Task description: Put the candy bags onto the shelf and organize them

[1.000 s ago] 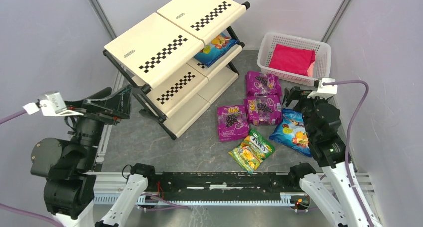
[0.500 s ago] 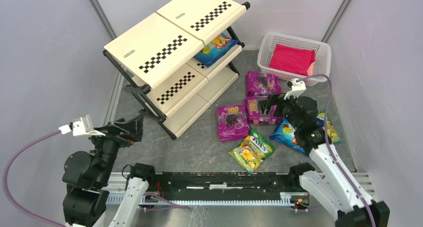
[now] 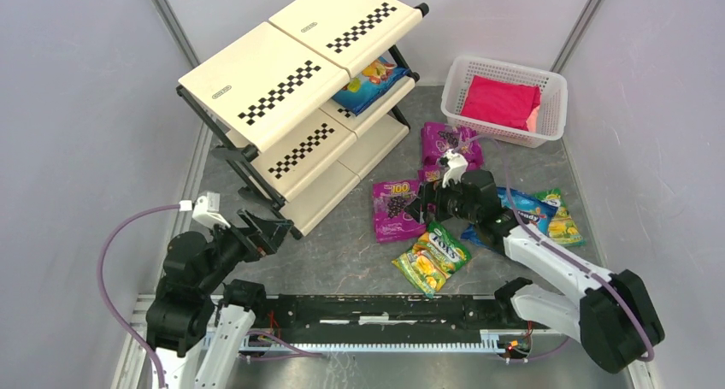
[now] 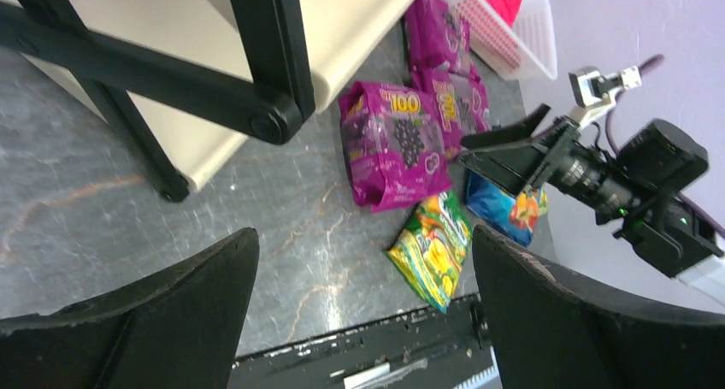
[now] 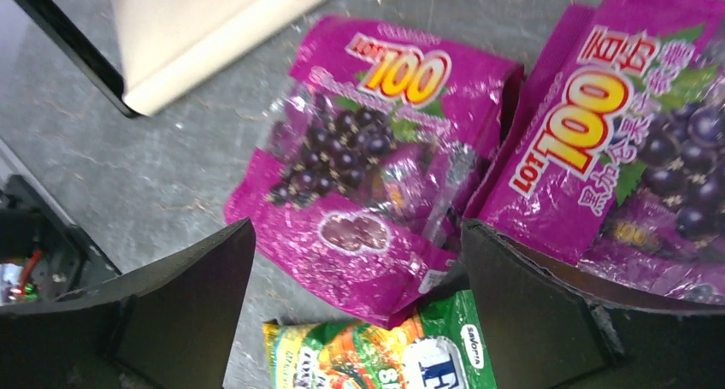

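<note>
Top external view: a cream three-tier slanted shelf with a black tube frame stands far left; a blue fruit-print candy bag lies on its middle tier.
Loose bags: three glossy magenta grape-print bags, a green-yellow bag, a second blue bag and a second green-yellow bag lie on the grey table, right of the shelf.
Right gripper: jaws spread wide and empty, low over the leftmost magenta bag; whether they touch it, I cannot tell.
Left gripper: jaws wide apart, holding nothing, near the shelf's front foot.
Basket: a white perforated plastic basket at far right holds a flat pink-red bundle.
</note>
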Tool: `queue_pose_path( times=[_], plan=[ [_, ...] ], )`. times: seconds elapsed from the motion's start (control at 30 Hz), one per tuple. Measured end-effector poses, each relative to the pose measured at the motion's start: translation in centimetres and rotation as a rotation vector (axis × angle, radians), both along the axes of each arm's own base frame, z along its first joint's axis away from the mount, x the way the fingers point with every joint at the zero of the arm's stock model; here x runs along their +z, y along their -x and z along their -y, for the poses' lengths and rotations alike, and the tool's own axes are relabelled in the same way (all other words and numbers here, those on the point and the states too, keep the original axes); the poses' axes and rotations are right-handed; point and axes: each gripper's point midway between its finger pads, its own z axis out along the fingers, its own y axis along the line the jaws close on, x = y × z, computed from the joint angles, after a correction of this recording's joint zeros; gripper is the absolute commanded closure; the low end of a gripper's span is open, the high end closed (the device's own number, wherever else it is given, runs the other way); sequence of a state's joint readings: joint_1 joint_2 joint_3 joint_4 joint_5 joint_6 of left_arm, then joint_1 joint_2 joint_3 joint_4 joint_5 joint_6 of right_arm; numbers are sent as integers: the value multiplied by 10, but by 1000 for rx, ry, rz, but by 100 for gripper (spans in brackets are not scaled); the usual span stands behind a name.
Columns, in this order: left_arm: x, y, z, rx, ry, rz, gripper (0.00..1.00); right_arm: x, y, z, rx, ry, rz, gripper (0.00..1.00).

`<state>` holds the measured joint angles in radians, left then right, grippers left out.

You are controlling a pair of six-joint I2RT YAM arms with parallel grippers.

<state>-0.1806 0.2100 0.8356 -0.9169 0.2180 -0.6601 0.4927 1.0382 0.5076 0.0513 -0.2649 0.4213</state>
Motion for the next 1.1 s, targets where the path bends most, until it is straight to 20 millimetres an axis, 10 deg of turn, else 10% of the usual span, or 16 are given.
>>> queue_pose_path(
  times=[0.4, 0.77, 1.1],
  plan=[
    [-15, 7, 21, -111, 72, -61, 0, -78, -1, 0, 97, 190, -155, 3],
    [-4, 15, 41, -247, 119, -19, 0, -60, -45, -68, 329, 142, -110, 2],
    [-12, 21, 63, -401, 168, -70, 0, -55, -45, -80, 420, 190, -22, 7]
  ],
)
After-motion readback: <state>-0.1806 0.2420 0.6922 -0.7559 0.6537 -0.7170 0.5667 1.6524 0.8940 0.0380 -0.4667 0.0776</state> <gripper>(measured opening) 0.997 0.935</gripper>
